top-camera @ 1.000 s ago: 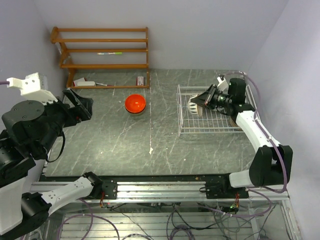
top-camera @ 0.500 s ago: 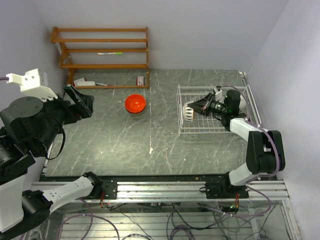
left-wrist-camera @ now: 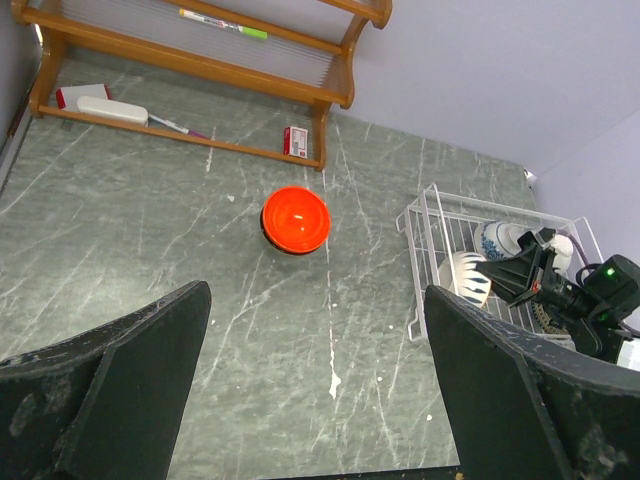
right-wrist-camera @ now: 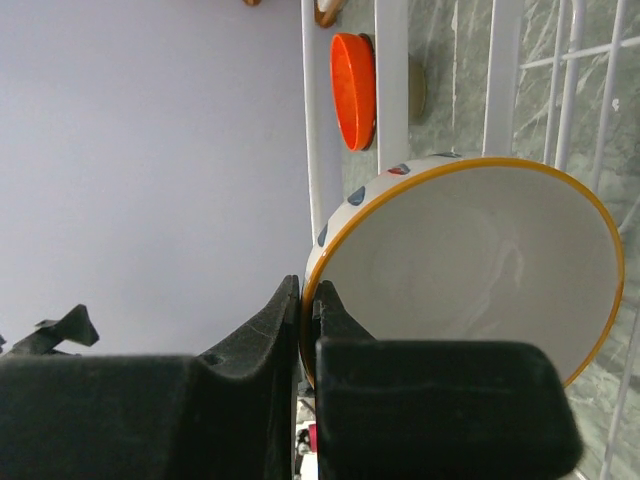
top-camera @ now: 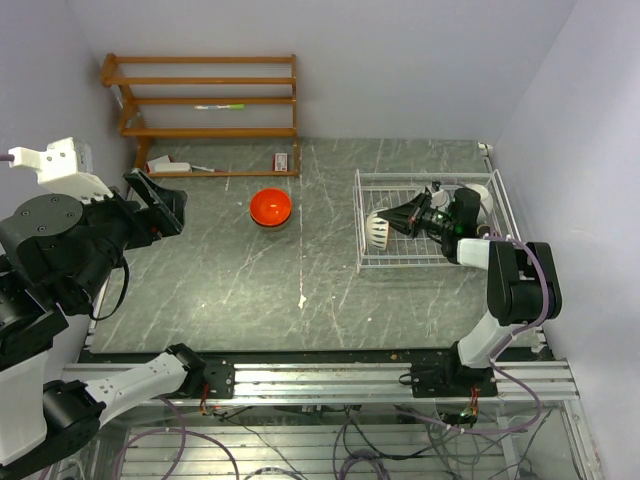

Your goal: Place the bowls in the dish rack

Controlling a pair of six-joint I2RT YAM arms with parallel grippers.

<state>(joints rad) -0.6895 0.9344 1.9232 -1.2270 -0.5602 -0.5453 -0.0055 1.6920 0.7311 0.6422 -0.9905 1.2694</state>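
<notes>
Right tool (right-wrist-camera: 308,300) clamped on one spotted bowl (right-wrist-camera: 470,260) at rack (top-camera: 362,250) left edge, left tool (left-wrist-camera: 317,290) spread wide, one orange bowl (top-camera: 270,207) alone on open bench (top-camera: 220,290).

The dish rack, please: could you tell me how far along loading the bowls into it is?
Done: a blue-and-white bowl already sits in the dish rack. In hand: the right pincer is shut on the rim of a spotted bowl, held on edge inside the rack. Left: the orange bowl sits on the table, untouched, and the left pincer hangs open and empty.
</notes>
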